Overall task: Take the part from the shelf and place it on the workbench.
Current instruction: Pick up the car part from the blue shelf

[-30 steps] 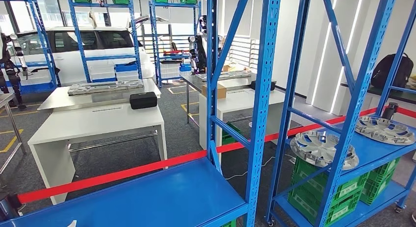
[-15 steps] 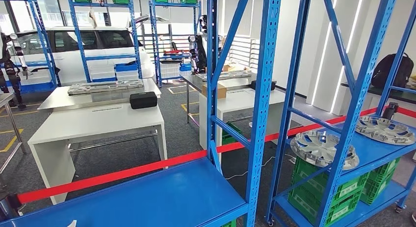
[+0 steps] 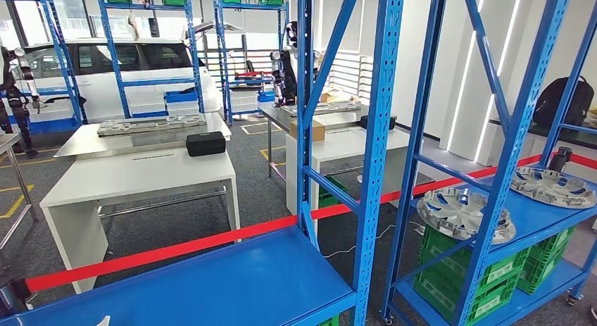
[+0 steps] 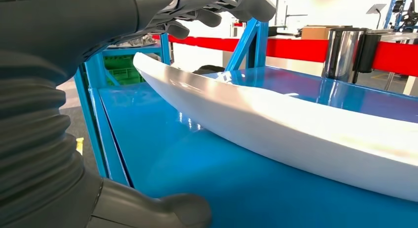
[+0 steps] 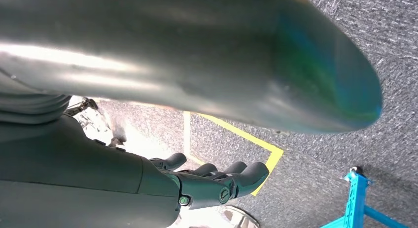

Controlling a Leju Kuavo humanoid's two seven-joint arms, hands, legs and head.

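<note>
The part (image 4: 276,119) is a long, curved white panel lying on the blue shelf board (image 4: 222,183). My left hand (image 4: 59,65) is at its near end, with the fingers (image 4: 217,6) spread above the panel's tip and the thumb (image 4: 162,211) low beside the shelf, and nothing is gripped. In the head view a small white tip of the part (image 3: 103,320) pokes in at the bottom edge of the blue shelf (image 3: 232,277). The white workbench (image 3: 141,174) stands beyond the shelf. My right hand (image 5: 197,183) hangs over the grey floor, fingers loosely extended and holding nothing.
A red barrier tape (image 3: 211,241) runs between shelf and workbench, on a chrome post (image 4: 342,53). Blue uprights (image 3: 376,129) frame the shelf. A black case (image 3: 205,143) sits on the workbench. Silver hubcaps (image 3: 461,213) lie on the right-hand shelf above green crates (image 3: 493,277).
</note>
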